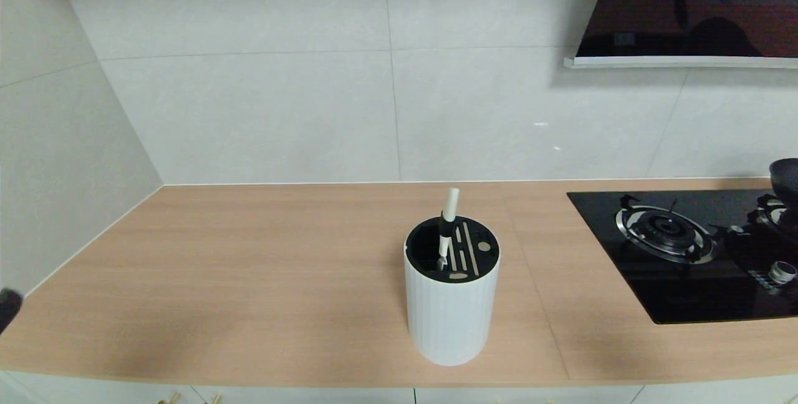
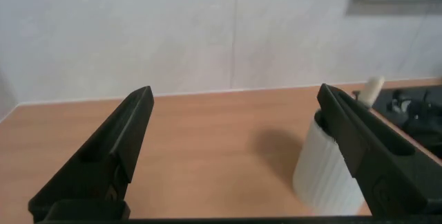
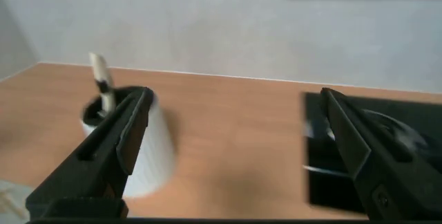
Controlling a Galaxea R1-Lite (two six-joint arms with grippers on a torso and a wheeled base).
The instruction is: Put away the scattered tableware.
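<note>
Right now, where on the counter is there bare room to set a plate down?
The widest bare patch is the counter between the left wall and the white holder. A narrower strip lies between the holder and the stove. Burners crowd the stove.

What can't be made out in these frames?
Utensil in the holder: head view, lower end is sunk inside the holder, so its type is unclear.
Pot: head view, cut off by the right edge.
Tan tips: head view, cut off by the bottom edge, so what they are is unclear.
Holder's side: left wrist view, partly behind a jaw of the left gripper; blurred in the right wrist view.
</note>
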